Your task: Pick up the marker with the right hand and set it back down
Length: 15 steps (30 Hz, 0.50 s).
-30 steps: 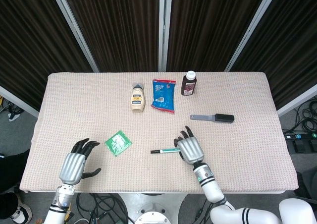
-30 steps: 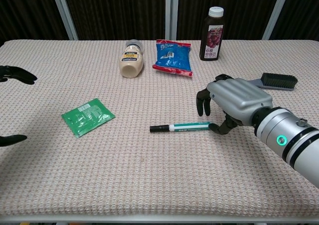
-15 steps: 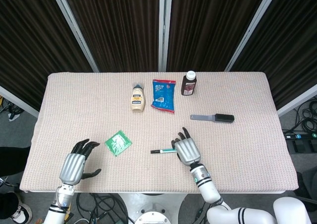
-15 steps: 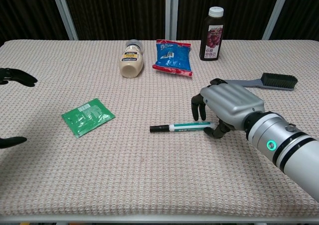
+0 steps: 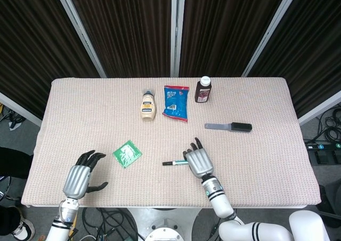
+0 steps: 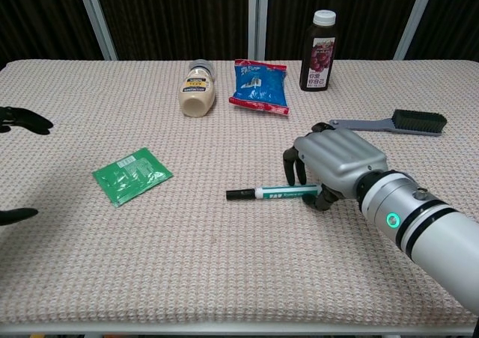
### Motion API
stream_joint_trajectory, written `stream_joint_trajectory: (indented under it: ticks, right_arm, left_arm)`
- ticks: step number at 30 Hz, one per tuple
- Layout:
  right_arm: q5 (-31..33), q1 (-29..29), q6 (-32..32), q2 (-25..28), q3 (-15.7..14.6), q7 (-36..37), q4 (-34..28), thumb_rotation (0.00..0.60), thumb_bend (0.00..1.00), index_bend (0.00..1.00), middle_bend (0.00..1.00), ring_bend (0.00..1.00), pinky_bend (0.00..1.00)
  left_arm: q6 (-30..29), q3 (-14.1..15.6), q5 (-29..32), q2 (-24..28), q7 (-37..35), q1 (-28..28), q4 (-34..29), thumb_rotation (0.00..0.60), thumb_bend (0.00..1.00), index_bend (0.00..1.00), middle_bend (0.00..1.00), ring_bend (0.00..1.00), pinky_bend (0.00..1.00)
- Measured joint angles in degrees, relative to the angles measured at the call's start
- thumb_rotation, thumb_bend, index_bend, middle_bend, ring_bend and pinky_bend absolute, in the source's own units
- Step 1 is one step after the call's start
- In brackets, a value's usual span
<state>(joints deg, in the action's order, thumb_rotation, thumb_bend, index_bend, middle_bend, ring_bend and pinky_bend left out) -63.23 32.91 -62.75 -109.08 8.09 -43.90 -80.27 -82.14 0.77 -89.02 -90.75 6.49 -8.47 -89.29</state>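
Near the front edge of the table (image 5: 266,99), the right hand (image 6: 338,162) has slid leftward along the marker (image 6: 272,193) over the past second, its curled fingers (image 6: 290,166) and thumb now closing around the green barrel. A grasp looks imminent, though the marker lies flat, unlifted. Its long axis runs 3-to-9 o'clock, black cap toward 9. At 8 o'clock the left hand (image 5: 80,175) rests with spread fingers, holding nothing.

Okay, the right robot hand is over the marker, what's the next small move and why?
Probably close the fingers on the marker. The right robot hand sits over its end with fingers curled on one side and thumb on the other, but the marker lies flat on the table, not yet lifted.
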Motion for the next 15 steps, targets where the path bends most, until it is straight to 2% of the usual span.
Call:
stream_joint_trajectory:
  ticks: [15]
  right_arm:
    - [1.77, 1.04, -1.12, -1.85, 0.18, -2.72, 1.32, 0.6, 0.26, 0.5, 0.48, 0.2, 0.07]
  left_arm:
    - [0.21, 0.18, 0.25, -0.14, -0.78, 0.1, 0.73, 0.6, 0.08, 0.22, 0.21, 0.11, 0.16]
